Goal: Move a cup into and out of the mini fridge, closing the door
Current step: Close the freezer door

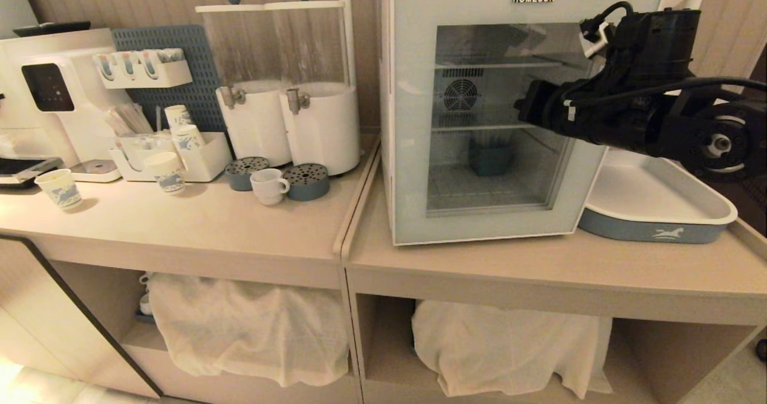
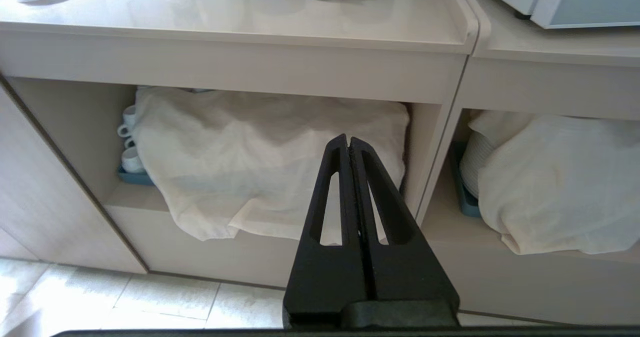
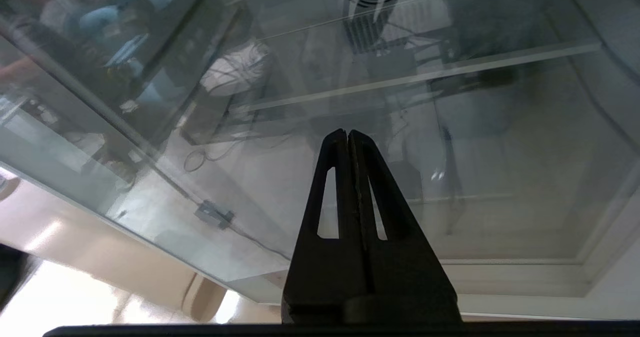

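A white boxy countertop mini fridge lettered "HOMESUN" stands on the right-hand section of a pale beige wooden counter, and its door, a wide pale frame around a large clear glass window, is closed flat against the cabinet. Through the glass a wire shelf, a round fan grille and a small dark teal container on the lower level can be seen. The right gripper hangs in front of the glass window, reaching in from the right side of the head view, its two black fingers pressed together and holding nothing; whether the tips touch the glass cannot be told. The squat plain white ceramic cup with a loop handle sits on the left section of the counter, between two round blue-grey perforated drip trays below two white drink dispensers with clear cylinders, well apart from the fridge. The left gripper is down below the counter edge, its fingers clenched on nothing, pointing toward a white cloth draped over the lower shelf. A white tray with a blue rim lies just beside the fridge on the right.
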Available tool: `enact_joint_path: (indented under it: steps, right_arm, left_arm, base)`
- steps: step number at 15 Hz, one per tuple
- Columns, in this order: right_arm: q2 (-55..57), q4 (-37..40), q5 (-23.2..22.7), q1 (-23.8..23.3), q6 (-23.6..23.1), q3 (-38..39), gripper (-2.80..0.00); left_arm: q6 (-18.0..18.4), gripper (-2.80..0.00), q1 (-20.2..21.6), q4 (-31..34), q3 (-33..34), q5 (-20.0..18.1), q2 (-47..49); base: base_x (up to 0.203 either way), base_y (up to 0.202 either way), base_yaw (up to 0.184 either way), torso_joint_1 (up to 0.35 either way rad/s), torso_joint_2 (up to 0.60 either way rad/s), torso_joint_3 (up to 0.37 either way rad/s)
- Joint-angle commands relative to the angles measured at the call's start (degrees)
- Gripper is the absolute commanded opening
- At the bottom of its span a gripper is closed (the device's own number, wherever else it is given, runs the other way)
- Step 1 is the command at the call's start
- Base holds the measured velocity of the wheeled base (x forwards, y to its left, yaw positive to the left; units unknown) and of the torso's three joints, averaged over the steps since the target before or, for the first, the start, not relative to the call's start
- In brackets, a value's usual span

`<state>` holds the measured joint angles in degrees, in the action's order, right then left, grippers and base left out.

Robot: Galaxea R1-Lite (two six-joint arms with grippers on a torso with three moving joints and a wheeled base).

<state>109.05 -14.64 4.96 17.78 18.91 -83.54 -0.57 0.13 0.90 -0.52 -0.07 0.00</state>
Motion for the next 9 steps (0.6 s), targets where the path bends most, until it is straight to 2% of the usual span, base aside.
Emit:
enact_joint_path:
  steps: [1,5,7,9]
  right_arm:
    - [1.15,-0.08,0.34,0.85,0.07,0.78,-2.8]
    - [-8.61,-0.18,0.55,1.7,-1.39,9.64,-2.8]
    - [-19.31,0.91,0.8,2.2,-2.24,15.22,-2.8]
    - [-30.32,4.78,4.0,2.45,-2.6,19.36,-2.8]
  left_arm:
    - [-0.04,-2.8,0.04,0.05,-0.01,0.06,0.02]
    - [-0.04,-2.8,0.04,0.06,-0.01,-0.01,0.0]
    - [-0.04,-2.8,0.04,0.06,-0.01,-0.01,0.0]
    - [0.05,-2.8,0.04,0.06,-0.01,-0.01,0.0]
  base:
    - [0.0,0.0,0.0,0.0,0.0,0.0]
    - [0.0,0.0,0.0,0.0,0.0,0.0]
    - [0.0,0.0,0.0,0.0,0.0,0.0]
    - [0.0,0.0,0.0,0.0,0.0,0.0]
